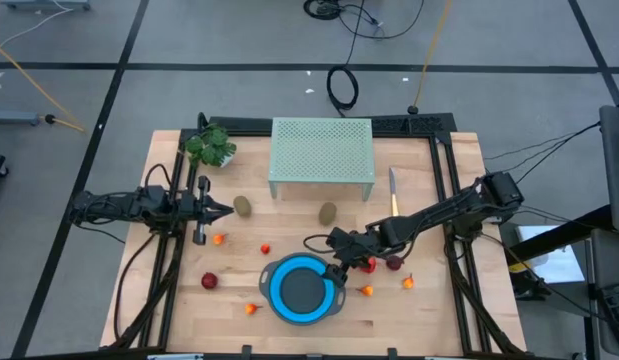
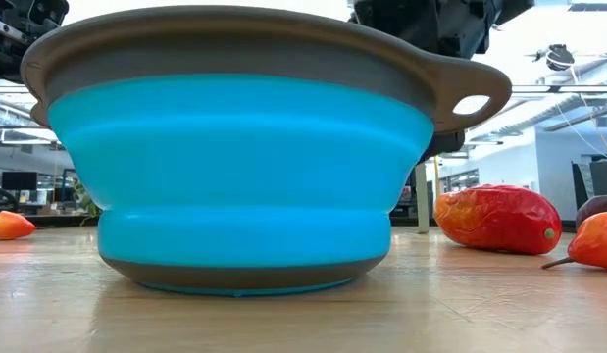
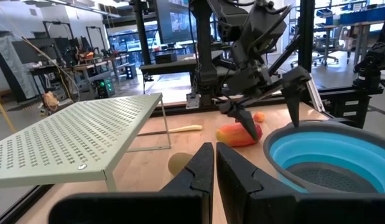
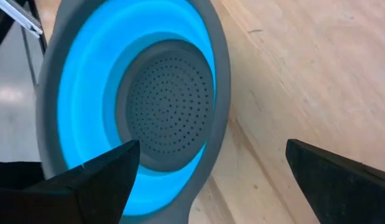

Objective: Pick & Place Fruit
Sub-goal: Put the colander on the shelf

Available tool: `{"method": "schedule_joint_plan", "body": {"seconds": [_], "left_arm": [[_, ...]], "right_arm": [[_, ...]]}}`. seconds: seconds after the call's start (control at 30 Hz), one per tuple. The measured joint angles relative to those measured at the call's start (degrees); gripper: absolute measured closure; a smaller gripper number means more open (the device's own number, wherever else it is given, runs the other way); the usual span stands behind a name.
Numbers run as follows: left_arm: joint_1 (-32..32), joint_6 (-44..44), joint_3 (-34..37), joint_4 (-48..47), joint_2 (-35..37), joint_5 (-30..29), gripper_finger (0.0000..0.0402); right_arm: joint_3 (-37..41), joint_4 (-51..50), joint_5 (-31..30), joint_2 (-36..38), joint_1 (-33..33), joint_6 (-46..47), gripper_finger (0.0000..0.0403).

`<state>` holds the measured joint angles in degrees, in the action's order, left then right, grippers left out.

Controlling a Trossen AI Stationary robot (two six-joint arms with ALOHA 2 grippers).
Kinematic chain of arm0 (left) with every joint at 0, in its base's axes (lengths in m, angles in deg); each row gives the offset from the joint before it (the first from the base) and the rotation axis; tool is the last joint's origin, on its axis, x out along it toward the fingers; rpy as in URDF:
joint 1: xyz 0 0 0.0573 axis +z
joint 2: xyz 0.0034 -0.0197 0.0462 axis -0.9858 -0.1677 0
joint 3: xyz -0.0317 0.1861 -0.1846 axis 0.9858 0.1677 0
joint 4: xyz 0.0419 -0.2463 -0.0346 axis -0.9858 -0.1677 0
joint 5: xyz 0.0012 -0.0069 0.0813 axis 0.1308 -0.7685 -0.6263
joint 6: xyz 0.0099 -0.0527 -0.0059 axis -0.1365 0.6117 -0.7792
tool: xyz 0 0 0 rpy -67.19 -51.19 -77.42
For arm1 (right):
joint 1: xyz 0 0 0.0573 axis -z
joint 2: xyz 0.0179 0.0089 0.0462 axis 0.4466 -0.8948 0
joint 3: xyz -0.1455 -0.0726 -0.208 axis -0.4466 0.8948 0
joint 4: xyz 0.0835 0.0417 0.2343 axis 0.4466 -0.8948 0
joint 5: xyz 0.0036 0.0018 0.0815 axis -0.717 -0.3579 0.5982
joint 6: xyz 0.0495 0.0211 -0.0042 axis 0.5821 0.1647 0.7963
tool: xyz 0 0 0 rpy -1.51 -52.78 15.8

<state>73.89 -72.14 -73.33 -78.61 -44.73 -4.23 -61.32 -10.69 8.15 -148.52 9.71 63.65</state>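
Wooden worktop (image 1: 429, 305) on a grey tiled floor, seen from above, with a blue collapsible colander (image 1: 302, 288) near its front edge. In the low view the colander fills most of the picture and hides nearly everything behind it; only the longer orange-red piece (image 2: 497, 218), a small orange fruit (image 2: 597, 241) cut off at the edge, another orange fruit (image 2: 11, 226) on the far side, and part of a dark red round fruit behind it show past it. The right gripper (image 1: 329, 255) hangs beside the colander's rim, fingers spread wide and empty, with the perforated grey base of the colander visible between them in the right wrist view. The left gripper (image 1: 227, 210) waits well apart at the left, fingers (image 3: 201, 168) closed on nothing. Two brown kiwi-like ovals (image 1: 244, 206) (image 1: 328, 212) lie in front of a pale green perforated rack (image 1: 322, 152); one is partly hidden behind the left fingers in the left wrist view. A dark red round fruit (image 1: 209, 281) and tiny orange-red ones (image 1: 220, 239) lie scattered left of the colander, with others on its right partly covered by the right arm. A green leafy bunch (image 1: 211, 146) sits at the back left corner, and a yellow-handled knife (image 1: 394, 193) lies right of the rack.
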Motion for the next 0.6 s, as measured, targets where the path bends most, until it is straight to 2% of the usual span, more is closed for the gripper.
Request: {"method": "schedule_joint_plan", "body": {"seconds": [0.37, 0.5, 0.6], "left_arm": [[0.0, 0.0, 0.0, 0.0, 0.0, 0.0, 0.038], [0.0, 0.0, 0.0, 0.0, 0.0, 0.0, 0.038], [0.0, 0.0, 0.0, 0.0, 0.0, 0.0, 0.038]], "right_arm": [[-0.1, 0.0, -1.6, -1.8, 0.0, -1.8, 0.0008], [-0.2, 1.1, 2.3, -4.9, 0.0, -1.3, 0.0008], [-1.1, 0.1, 2.9, -6.7, 0.0, -1.2, 0.0008]]}}
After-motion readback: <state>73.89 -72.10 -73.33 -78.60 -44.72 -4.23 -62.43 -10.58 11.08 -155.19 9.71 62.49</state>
